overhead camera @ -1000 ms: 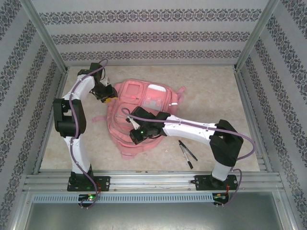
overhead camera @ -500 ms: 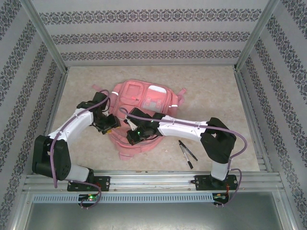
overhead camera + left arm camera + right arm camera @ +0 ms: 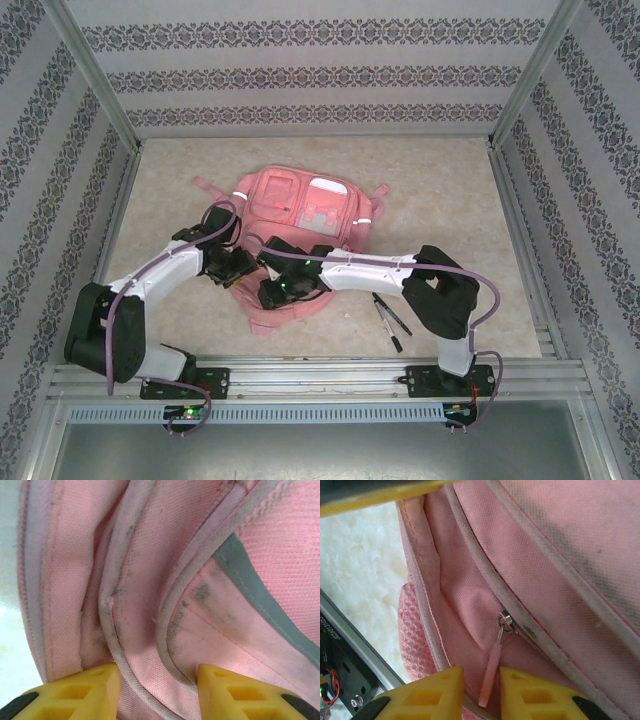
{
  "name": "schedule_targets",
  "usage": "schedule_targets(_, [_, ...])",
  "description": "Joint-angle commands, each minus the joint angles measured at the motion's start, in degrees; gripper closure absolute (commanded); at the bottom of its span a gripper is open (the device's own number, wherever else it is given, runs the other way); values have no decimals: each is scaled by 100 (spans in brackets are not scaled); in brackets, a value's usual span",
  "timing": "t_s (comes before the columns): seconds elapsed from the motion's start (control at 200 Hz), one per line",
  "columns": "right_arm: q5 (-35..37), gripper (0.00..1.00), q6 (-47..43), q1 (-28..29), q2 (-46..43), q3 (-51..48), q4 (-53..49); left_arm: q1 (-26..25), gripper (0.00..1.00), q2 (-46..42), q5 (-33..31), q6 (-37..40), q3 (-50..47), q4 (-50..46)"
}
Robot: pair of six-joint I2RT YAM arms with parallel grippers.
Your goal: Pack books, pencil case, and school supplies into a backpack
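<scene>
Backpack: a soft pink fabric backpack (image 3: 312, 205) lies flat in the middle of the pale mottled table top (image 3: 440, 190), pockets facing up. Both arms bend in over its near-left part.
Pens: seen from overhead, two slim black pens (image 3: 390, 318) lie close together on the table, just right of the bag's near end and below the right arm.
Left gripper: close up, the left gripper (image 3: 157, 690) has its yellow jaws moderately apart, astride a piped seam (image 3: 112, 630) of pink cloth, with no squeeze visible.
Right gripper: the right gripper (image 3: 481, 695) shows a narrow gap. A pink zipper pull tab (image 3: 492, 665) hangs into the gap from a small silver slider (image 3: 506, 617) and is not pinched.
Cloth detail: the left wrist camera picks out dark smudges and a grey strip (image 3: 265, 595) stitched across the fabric.
Edge: the right wrist camera catches bare table beside the bag's corner.
</scene>
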Motion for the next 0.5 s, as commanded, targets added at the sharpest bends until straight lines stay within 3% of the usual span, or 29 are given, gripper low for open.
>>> schedule_targets(0.0, [156,73,375,135,260,151,-241,-84,56,-133,-131,-161,-210,68])
schedule_targets(0.195, [620,72,793,338,676,472,-719,-80,57,-19,-8,-176,-287,230])
schedule_targets(0.315, [836,98,888,365,648,489,-771,-88,61,50,-186,-84,-289,210])
schedule_targets(0.495, [977,100,772,352,86,254,-740,-74,97,577,-498,364,-96,7])
